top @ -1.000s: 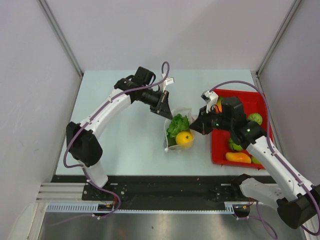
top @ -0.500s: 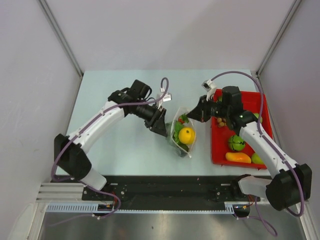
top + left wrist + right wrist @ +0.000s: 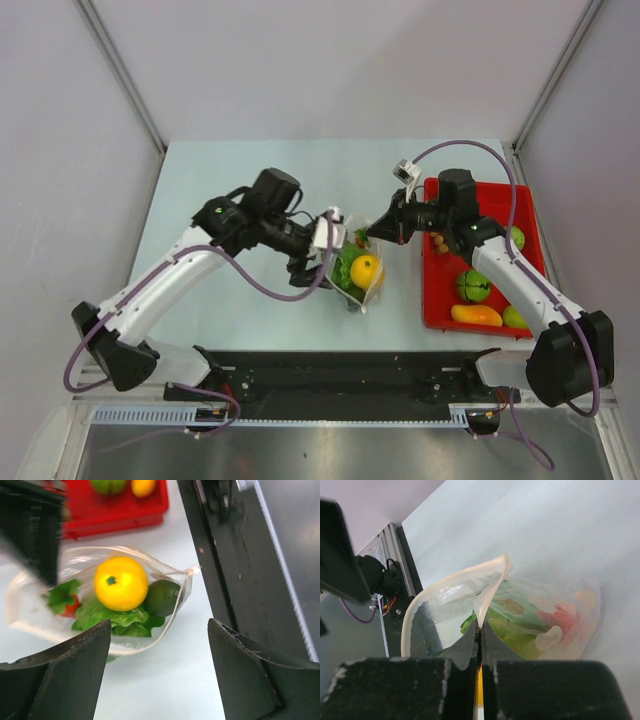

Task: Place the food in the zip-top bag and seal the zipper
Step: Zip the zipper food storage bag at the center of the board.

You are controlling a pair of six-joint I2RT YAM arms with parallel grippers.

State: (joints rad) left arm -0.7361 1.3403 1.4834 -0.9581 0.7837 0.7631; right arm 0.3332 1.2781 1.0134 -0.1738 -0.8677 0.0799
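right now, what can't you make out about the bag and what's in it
zipper: top external view, too small to trace; right wrist view, right gripper hides the stretch it pinches
reddish piece: left wrist view, mostly behind lettuce
zip-top bag upper-left corner: left wrist view, covered by a blurred dark shape
red tray: left wrist view, cut by the top edge
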